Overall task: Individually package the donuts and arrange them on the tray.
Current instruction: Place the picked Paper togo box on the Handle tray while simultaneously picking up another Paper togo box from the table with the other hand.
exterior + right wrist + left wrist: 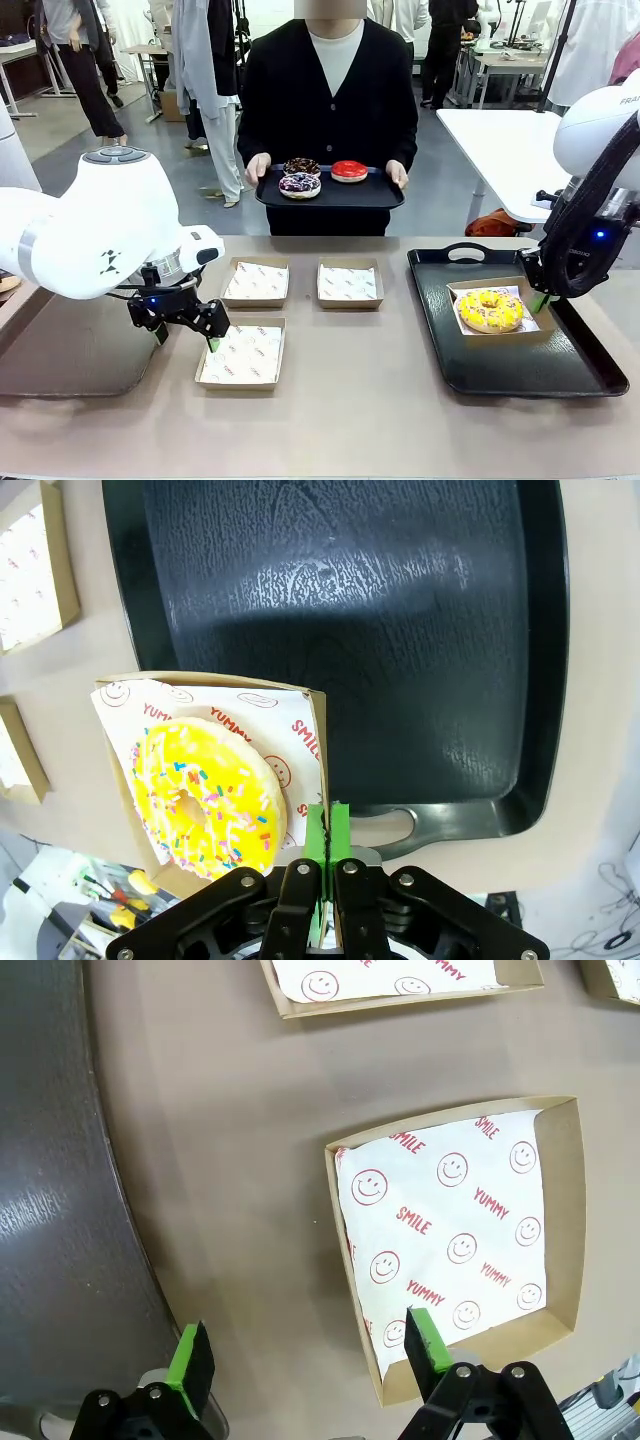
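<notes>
Yellow donut [205,800] boxed beside your right jaws, clamped on its box [321,740] wall, above the tray [400,630]. Left jaws gape over an empty box [450,1230]; three donuts [300,185] remain.

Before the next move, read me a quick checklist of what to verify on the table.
1. Right pincer shut on the wall of the box holding the yellow donut: ok.
2. That box resting flat on the black tray: not ok, it is held above the tray.
3. Left pincer open at the near empty box: ok.
4. Other two boxes empty: ok.
5. All donuts packaged: not ok, three donuts sit on the person's tray.
</notes>
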`<action>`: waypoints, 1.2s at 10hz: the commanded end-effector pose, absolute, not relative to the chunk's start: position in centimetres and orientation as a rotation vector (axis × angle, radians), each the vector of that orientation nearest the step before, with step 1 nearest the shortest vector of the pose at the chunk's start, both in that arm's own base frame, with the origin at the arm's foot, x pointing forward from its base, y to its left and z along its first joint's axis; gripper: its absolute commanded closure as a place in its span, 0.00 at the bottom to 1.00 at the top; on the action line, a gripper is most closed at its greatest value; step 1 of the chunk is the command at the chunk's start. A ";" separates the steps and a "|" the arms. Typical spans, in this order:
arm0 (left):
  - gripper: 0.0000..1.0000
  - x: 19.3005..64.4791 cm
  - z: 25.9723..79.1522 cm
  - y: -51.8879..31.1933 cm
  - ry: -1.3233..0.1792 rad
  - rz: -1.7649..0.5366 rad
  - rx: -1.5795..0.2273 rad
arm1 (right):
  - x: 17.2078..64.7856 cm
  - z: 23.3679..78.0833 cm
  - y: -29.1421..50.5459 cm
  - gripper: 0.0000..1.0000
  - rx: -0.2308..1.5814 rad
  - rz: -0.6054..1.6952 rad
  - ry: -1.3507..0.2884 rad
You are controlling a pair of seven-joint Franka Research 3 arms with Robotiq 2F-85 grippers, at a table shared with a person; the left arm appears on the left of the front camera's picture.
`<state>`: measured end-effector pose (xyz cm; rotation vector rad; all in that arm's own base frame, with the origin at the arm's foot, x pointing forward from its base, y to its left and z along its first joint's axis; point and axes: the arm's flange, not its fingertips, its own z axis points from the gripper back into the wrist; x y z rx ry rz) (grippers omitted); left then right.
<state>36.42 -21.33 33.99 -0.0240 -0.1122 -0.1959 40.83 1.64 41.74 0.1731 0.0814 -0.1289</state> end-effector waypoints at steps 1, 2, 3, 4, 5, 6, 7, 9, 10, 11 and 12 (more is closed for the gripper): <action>0.00 36.3 33.9 -21.4 -0.111 -0.202 -0.022 | 40.7 41.8 1.7 0.99 0.174 -0.137 0.083; 0.00 36.3 33.9 -21.4 -0.111 -0.202 -0.022 | 40.7 41.8 1.7 0.99 0.174 -0.137 0.083; 0.00 36.4 34.0 -21.3 -0.112 -0.196 -0.024 | 40.7 41.8 1.7 0.99 0.174 -0.137 0.083; 0.00 36.5 35.2 -20.6 -0.126 -0.143 -0.029 | 40.8 41.7 1.6 0.99 0.173 -0.129 0.081; 0.00 36.7 36.1 -20.3 -0.138 -0.101 -0.035 | 41.3 41.4 2.4 0.99 0.139 -0.114 0.102; 0.00 36.7 36.6 -20.2 -0.142 -0.067 -0.058 | 41.5 41.0 3.1 0.99 0.116 -0.109 0.099; 0.00 36.8 36.7 -20.5 -0.147 -0.064 -0.062 | 41.6 40.6 3.4 0.99 0.099 -0.105 0.090; 0.00 36.3 36.2 -21.2 -0.137 -0.065 -0.031 | 41.6 39.9 4.1 0.99 0.079 -0.095 0.077; 0.00 36.2 36.0 -21.6 -0.125 -0.070 -0.014 | 41.6 39.6 4.5 0.99 0.072 -0.086 0.063; 0.00 36.1 35.7 -22.1 -0.118 -0.057 -0.002 | 41.6 39.3 4.6 0.99 0.065 -0.082 0.051; 0.00 36.0 35.6 -22.5 -0.115 -0.039 0.002 | 41.6 39.1 4.8 0.99 0.049 -0.069 0.033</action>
